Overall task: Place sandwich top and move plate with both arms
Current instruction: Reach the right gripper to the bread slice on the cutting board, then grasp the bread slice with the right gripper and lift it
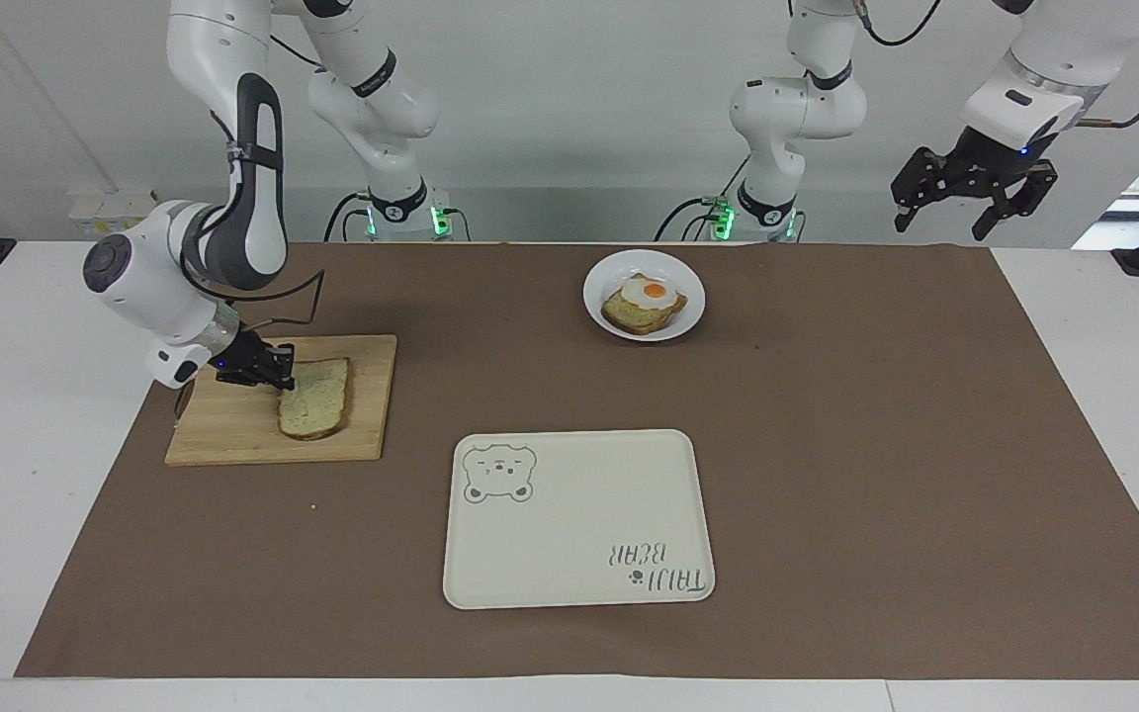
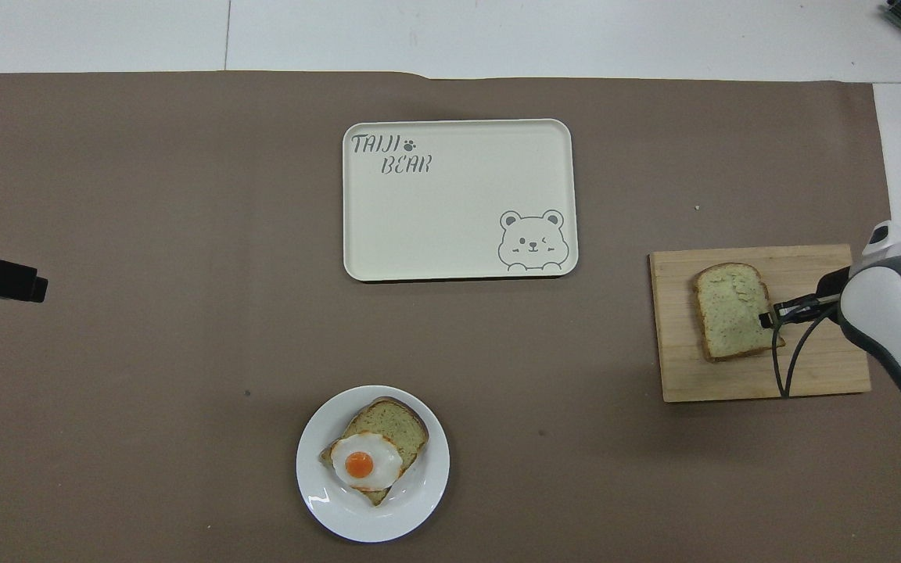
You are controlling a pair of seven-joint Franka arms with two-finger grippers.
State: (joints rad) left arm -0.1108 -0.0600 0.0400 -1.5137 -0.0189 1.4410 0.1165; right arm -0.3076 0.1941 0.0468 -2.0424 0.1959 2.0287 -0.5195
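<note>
The sandwich top [image 1: 315, 398] lies on a wooden cutting board [image 1: 223, 430] toward the right arm's end of the table; it also shows in the overhead view [image 2: 732, 311]. My right gripper [image 1: 278, 374] is low over the board and shut on the slice's edge [image 2: 767, 317]. The small white plate [image 1: 690, 287] sits near the robots and holds an egg-topped bread slice [image 1: 643, 302]; the plate [image 2: 419, 508] shows in the overhead view too. My left gripper [image 1: 970, 213] waits high over the left arm's end of the table, open and empty.
A cream bear-printed tray [image 1: 579, 519] lies mid-table, farther from the robots than the plate. A brown mat [image 1: 876, 445] covers the table. The cutting board [image 2: 826, 367] lies near the mat's edge at the right arm's end.
</note>
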